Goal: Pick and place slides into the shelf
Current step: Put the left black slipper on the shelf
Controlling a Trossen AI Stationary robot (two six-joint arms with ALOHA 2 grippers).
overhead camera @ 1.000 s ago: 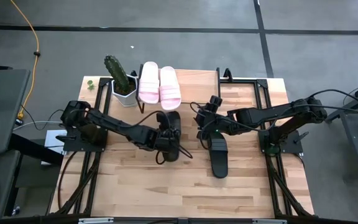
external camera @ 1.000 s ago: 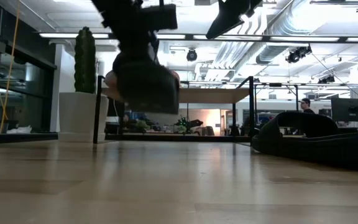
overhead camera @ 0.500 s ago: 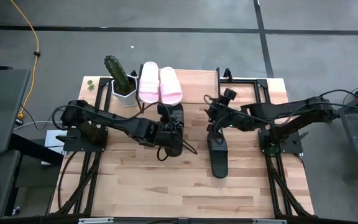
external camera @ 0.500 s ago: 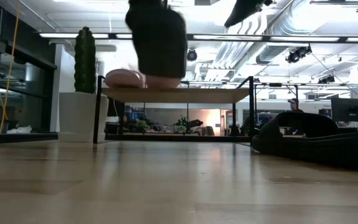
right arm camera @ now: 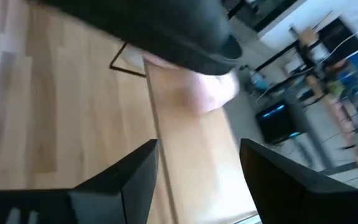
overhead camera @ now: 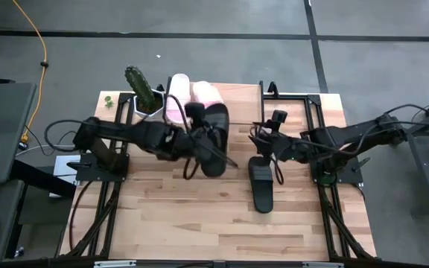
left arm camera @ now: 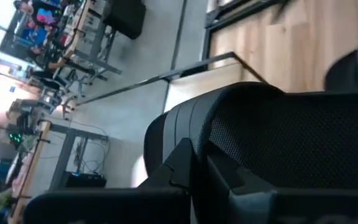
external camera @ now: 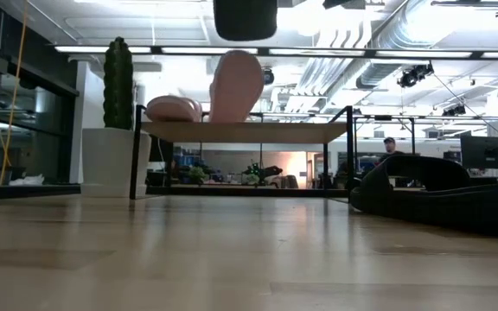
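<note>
My left gripper (overhead camera: 199, 135) is shut on a black slide (overhead camera: 214, 141), which hangs high over the table just in front of the shelf (overhead camera: 240, 95); the low view shows only its lower end (external camera: 245, 17) at the picture's top. Two pale pink slides (overhead camera: 179, 97) (overhead camera: 204, 92) lie on the shelf's wooden board (external camera: 266, 131); in the low view the second (external camera: 236, 86) rises steeply from the board. A second black slide (overhead camera: 261, 182) lies sole-down on the table. Just beyond its far end, my right gripper (overhead camera: 261, 138) is open with nothing between its fingers (right arm camera: 123, 180). My left gripper holds the black slide by its wide textured strap (left arm camera: 229, 149), coming level from the table's left side. The strap itself hides the place where the fingers meet, so the kind of hold does not show. The slide is lifted clear of the table and the shelf.
A white pot with a tall green cactus (overhead camera: 146, 98) stands at the shelf's left end, close to the pink slides. Black frame rails (overhead camera: 315, 112) run along the table's right side. Bare wood (overhead camera: 199, 223) stretches across the near half.
My left gripper has risen steeply with the black slide, which went from just above the table to above the height of the shelf board and a little toward the far edge. My right gripper has drawn back toward the table's right edge, rising slightly, still open.
</note>
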